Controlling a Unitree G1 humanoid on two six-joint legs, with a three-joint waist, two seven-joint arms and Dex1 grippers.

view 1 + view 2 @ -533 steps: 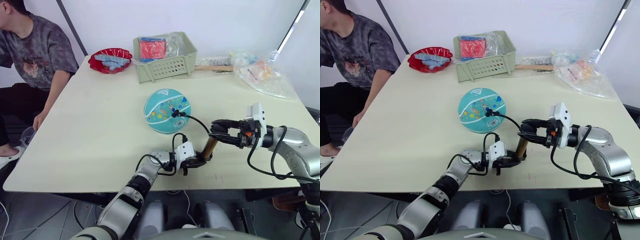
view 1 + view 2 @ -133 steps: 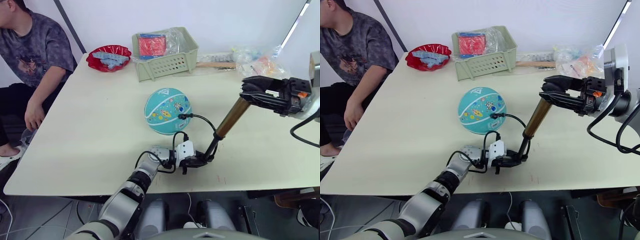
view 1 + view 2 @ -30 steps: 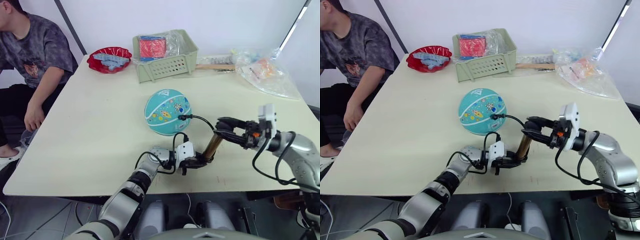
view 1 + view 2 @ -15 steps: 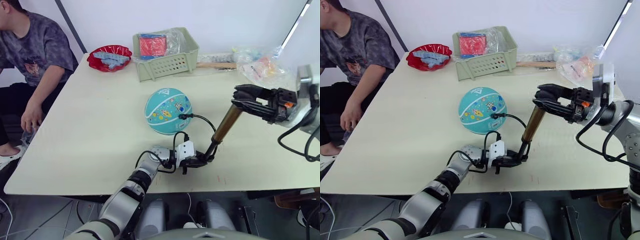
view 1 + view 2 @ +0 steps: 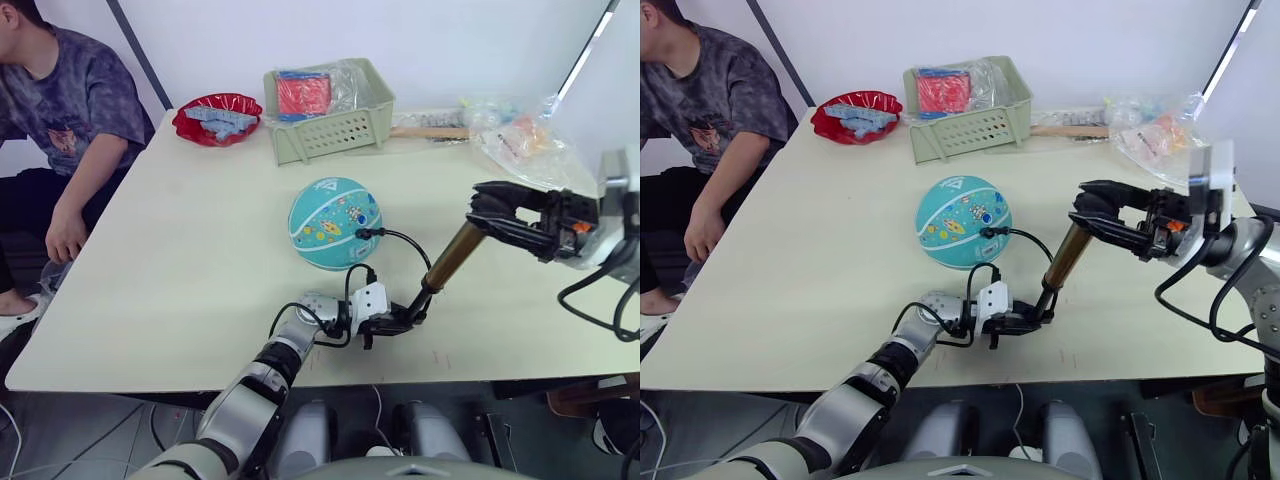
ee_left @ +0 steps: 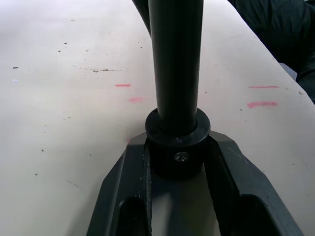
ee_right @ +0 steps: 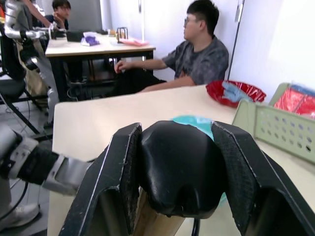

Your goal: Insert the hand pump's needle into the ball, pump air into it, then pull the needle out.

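We see a slotted green basket [image 5: 330,125] and glossy red bowl [image 5: 218,118] far behind the ball [image 5: 335,222]; both grippers [image 5: 400,322] [image 5: 490,210] clamp the pump [image 5: 450,258].

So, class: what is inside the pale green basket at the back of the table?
The basket holds a red packet in clear plastic wrap. Whatever lies lower down is hidden by the basket's wall.
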